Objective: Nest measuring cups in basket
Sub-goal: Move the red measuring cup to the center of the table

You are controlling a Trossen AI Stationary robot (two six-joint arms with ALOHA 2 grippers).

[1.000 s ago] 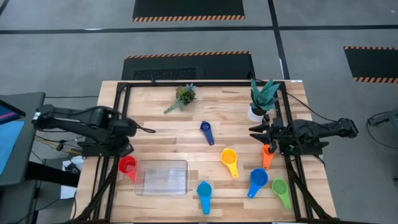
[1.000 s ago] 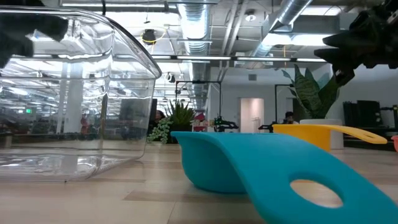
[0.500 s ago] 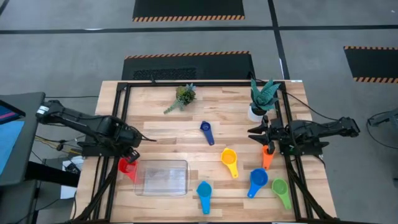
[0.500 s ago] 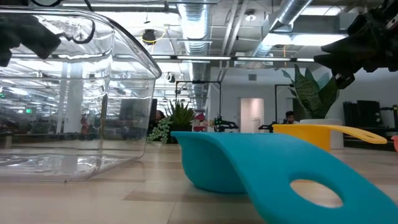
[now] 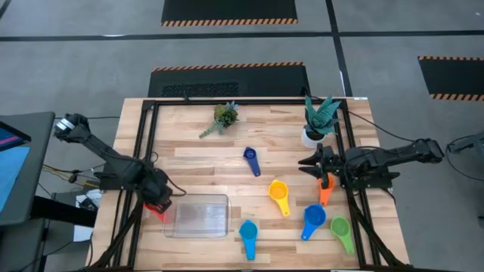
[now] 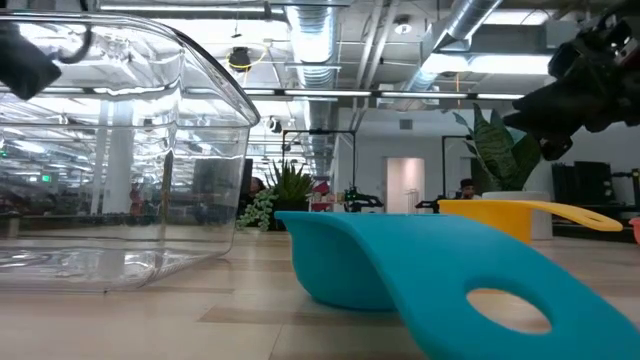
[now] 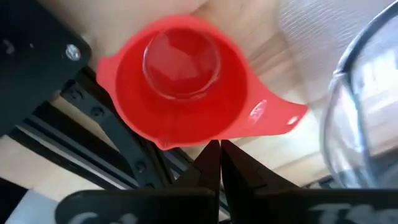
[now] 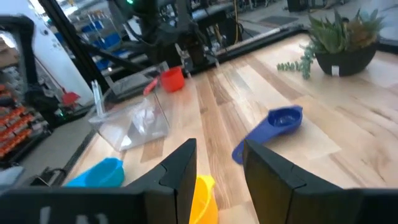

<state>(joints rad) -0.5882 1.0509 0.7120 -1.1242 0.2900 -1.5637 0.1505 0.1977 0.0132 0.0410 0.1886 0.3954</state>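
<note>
Wooden table (image 5: 197, 155) mid-frame, left gripper (image 7: 219, 163) pinched together beside red cup (image 7: 180, 87) at clear basket's (image 5: 198, 215) upper-left corner, right gripper (image 8: 219, 163) parted, empty, over orange cup (image 5: 325, 192) at right.

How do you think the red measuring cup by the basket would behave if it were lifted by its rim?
The red measuring cup looks like thin moulded plastic, so probably stiff and light. Its glossy wall may slip in a pinch. The flat handle sticks out to one side, so it might tilt that way; the round bowl seems unlikely to roll.
</note>
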